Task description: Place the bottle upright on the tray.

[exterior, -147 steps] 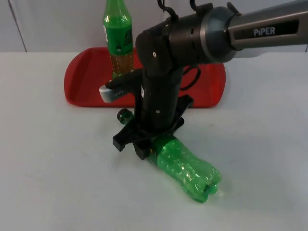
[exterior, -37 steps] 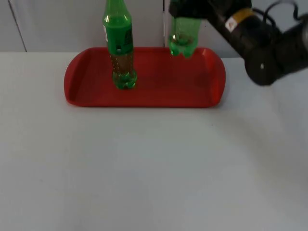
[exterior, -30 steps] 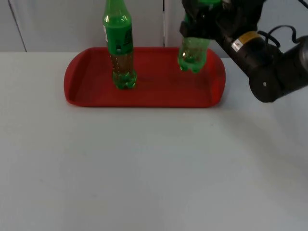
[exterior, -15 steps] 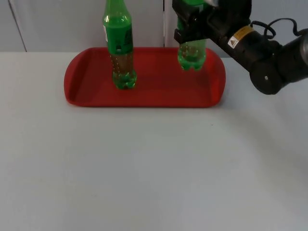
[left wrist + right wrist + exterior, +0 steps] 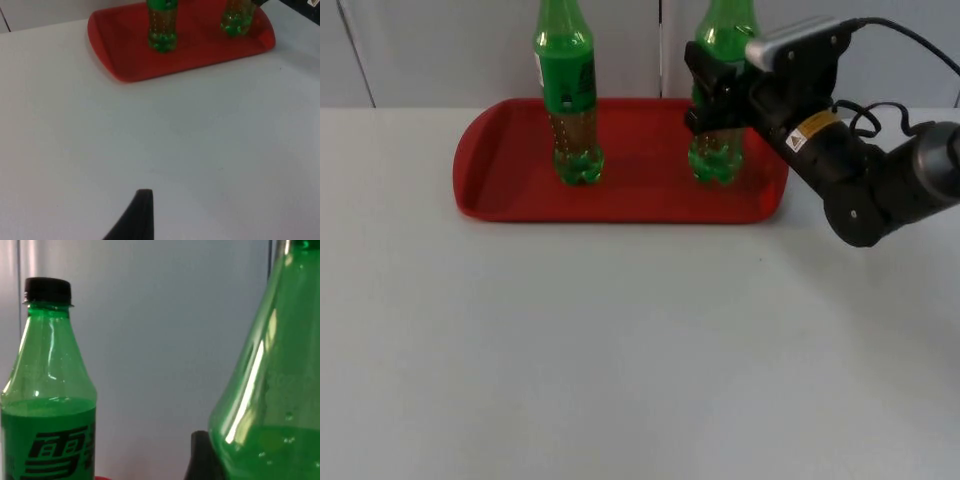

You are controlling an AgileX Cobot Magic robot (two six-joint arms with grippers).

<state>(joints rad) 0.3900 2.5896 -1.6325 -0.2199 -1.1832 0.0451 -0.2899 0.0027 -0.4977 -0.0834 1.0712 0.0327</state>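
On the right part of the red tray (image 5: 640, 185) a green plastic bottle (image 5: 717, 160) stands upright, its base on or just above the tray floor. My right gripper (image 5: 717, 95) is shut around its middle, reaching in from the right. The right wrist view has this bottle's (image 5: 270, 390) shoulder close up. In the left wrist view the bottle's (image 5: 237, 17) base meets the tray (image 5: 200, 47). My left gripper (image 5: 137, 220) waits over bare table, well back from the tray.
A second green bottle (image 5: 568, 100) with a label and black cap stands upright on the tray's left part, also seen as the capped bottle (image 5: 50, 400) beside the held one. The grey partition wall rises right behind the tray.
The right gripper lifted the bottle from the table, carried it over the tray, then lowered it from above the right part to the tray floor. The other bottle stayed put.
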